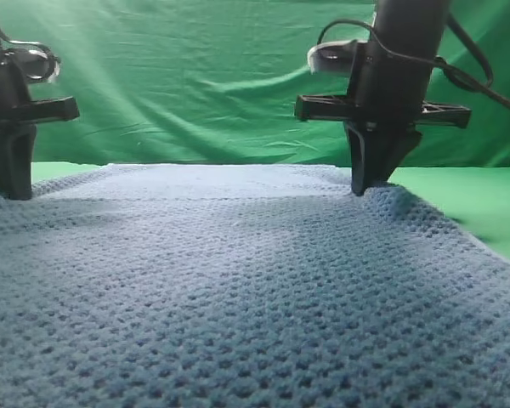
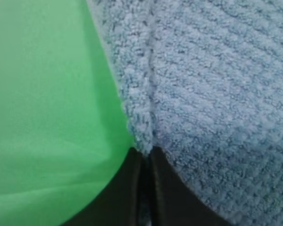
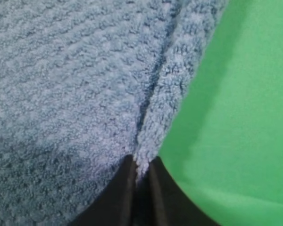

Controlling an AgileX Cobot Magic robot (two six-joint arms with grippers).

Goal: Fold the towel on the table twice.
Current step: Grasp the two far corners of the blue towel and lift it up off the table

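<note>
The left claw [image 2: 144, 157] is clamped on the towel's [image 1: 255, 289] hemmed left side edge, partway along. The right claw [image 3: 141, 165] pinches the right side edge likewise. The towel lies spread flat over the table [image 1: 484, 200], bare green surface beside both side edges; a wrinkled backdrop [image 1: 195, 85] hangs behind.

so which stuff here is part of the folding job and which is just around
Part of the job:
- towel
- table
- left gripper, shut on the towel
- right gripper, shut on the towel

Just around:
- green backdrop cloth
</note>
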